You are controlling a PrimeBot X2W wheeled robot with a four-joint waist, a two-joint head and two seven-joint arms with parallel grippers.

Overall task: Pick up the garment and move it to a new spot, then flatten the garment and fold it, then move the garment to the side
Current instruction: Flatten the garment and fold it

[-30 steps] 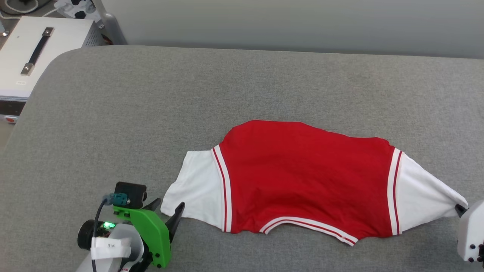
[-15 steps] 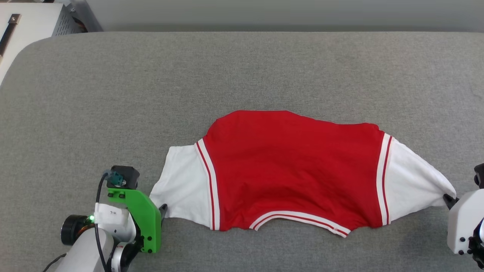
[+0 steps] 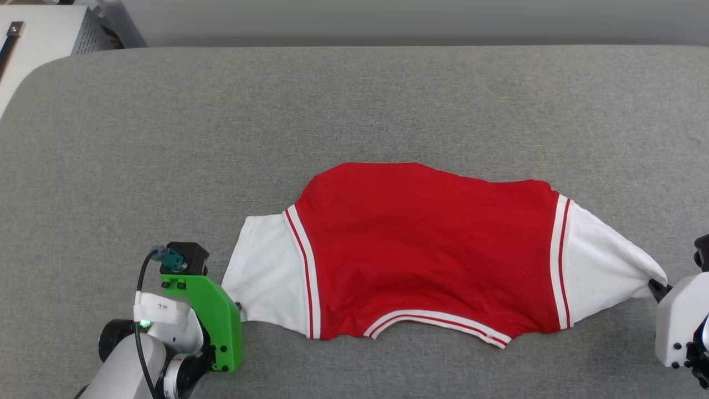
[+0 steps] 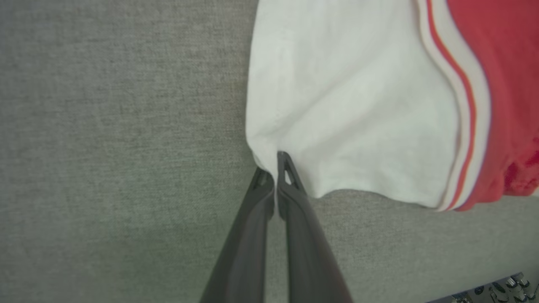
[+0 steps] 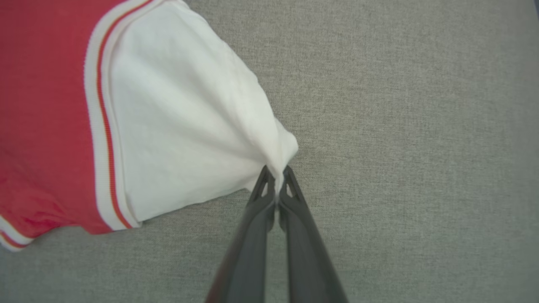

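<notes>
The garment (image 3: 426,249), red with white sleeves and striped trim, lies spread across the grey cushion, plain side up; any print is hidden. My left gripper (image 3: 239,306) is shut on the near corner of the left white sleeve (image 4: 337,118), its fingers (image 4: 290,189) pinching the cloth's edge. My right gripper (image 3: 656,288) is shut on the tip of the right white sleeve (image 5: 185,126), which is drawn to a point between the fingertips (image 5: 276,181). The shirt is stretched sideways between the two grips.
The grey cushion (image 3: 332,111) has bare room behind and left of the shirt. A white box (image 3: 33,39) stands beyond its back-left corner. A pale wall runs along the far edge.
My left gripper, open beside the left sleeve a second ago, has closed on the sleeve's near corner. The head camera shifted, moving the whole picture. The right grip is unchanged.
</notes>
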